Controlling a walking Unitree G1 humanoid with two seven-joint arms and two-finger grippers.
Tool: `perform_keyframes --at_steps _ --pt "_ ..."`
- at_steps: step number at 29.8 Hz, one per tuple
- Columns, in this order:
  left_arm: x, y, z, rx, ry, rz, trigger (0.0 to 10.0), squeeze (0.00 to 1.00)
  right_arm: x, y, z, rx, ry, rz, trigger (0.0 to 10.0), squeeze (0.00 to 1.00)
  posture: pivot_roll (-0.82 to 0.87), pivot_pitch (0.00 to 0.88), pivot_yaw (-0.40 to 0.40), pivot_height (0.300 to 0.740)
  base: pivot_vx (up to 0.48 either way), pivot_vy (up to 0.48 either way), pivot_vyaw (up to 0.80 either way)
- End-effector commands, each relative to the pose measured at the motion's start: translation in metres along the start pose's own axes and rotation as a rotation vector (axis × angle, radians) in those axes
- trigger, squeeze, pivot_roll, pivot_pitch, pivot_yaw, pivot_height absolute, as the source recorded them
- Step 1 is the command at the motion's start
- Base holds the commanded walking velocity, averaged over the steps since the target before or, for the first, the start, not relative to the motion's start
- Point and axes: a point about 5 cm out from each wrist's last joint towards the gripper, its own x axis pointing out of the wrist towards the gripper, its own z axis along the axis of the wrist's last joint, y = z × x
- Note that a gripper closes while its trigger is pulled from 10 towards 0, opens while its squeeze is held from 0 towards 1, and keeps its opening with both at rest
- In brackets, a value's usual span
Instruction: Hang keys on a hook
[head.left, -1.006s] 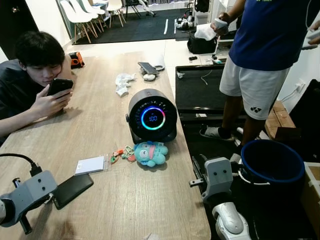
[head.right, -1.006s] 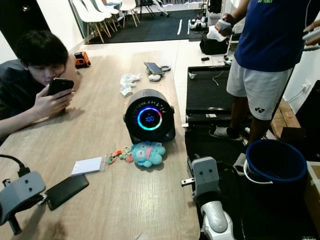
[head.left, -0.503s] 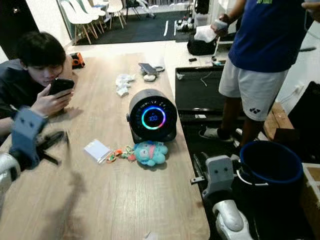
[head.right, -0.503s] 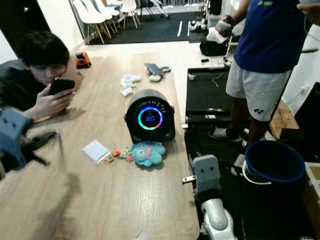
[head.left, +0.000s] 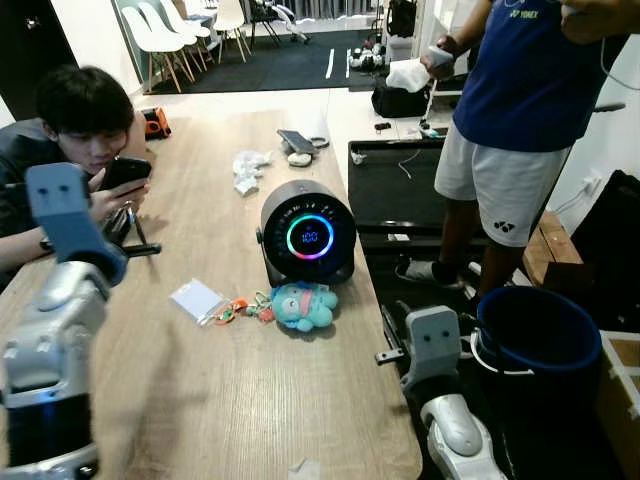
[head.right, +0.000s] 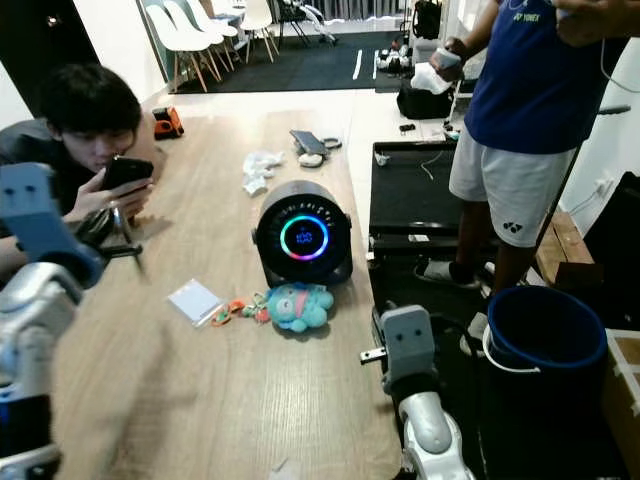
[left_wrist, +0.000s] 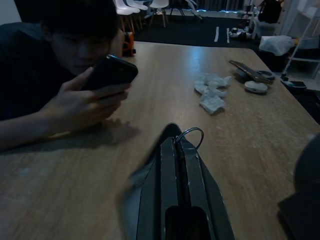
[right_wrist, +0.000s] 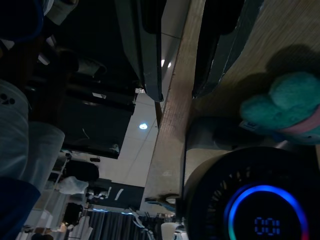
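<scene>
A long wooden table (head.left: 250, 390) runs away from the robot toward a dark rug and white chairs. Since the earlier pictures the left arm has swung up from low over the near table edge, and the black case that lay there a second ago is gone from that spot, with the white card (head.left: 197, 298) now lying turned at an angle. The left gripper (head.left: 128, 232) now hangs above the table just in front of a seated person's hand (head.left: 112, 203) holding a phone (head.left: 126, 171). Ahead of that gripper and toward the robot's right lie the card, then the keys (head.left: 238, 308) with orange tags, touching a teal plush toy (head.left: 303, 305); behind them stands a round black speaker (head.left: 306, 236) with a glowing ring whose digits read 100. A standing person's white shorts bear a small logo (head.left: 505, 227), unreadable.

In the right eye view the right arm idles off the table edge, beside a blue bucket (head.right: 545, 325).

The left wrist view shows the left gripper's fingers (left_wrist: 170, 165) pressed together on the black case with a thin metal ring (left_wrist: 191, 136), with crumpled tissues (left_wrist: 211, 89) far beyond.

The right wrist view shows the right gripper (right_wrist: 177, 47) with fingers spread, the plush and speaker ahead, its digits clear.
</scene>
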Motion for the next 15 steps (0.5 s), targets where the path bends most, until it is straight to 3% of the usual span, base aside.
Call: perform_keyframes --at_steps 1,3,4,5,12,15 --pt "-0.002 -0.003 0.008 0.029 -0.07 0.041 10.0 0.0 -0.003 0.003 -0.004 0.008 0.013 0.007 10.0 0.0 0.05 0.134 0.105 0.74 0.0 0.0 0.0" --pt "-0.002 -0.006 0.009 0.05 -0.094 0.045 10.0 0.0 -0.003 0.004 -0.004 0.009 0.013 0.006 10.0 0.0 0.05 0.134 0.105 0.74 0.0 0.0 0.0" --pt "-0.003 -0.015 0.013 0.154 -0.143 0.05 10.0 0.0 -0.002 0.005 -0.004 0.011 0.014 0.005 10.0 0.0 0.05 0.133 0.105 0.74 0.0 0.0 0.0" --pt "-0.004 -0.019 0.014 0.172 -0.155 0.048 10.0 0.0 -0.002 0.005 -0.004 0.012 0.014 0.006 10.0 0.0 0.05 0.133 0.105 0.74 0.0 0.0 0.0" --pt "-0.006 -0.04 0.01 0.148 -0.136 0.056 10.0 0.0 -0.001 0.008 -0.003 0.018 0.009 0.007 10.0 0.0 0.05 0.133 0.107 0.74 0.0 0.0 0.0" --pt "-0.012 -0.052 -0.001 0.134 -0.076 0.034 10.0 0.0 -0.001 0.008 -0.003 0.021 0.007 0.003 10.0 0.0 0.05 0.132 0.107 0.74 0.0 0.0 0.0"
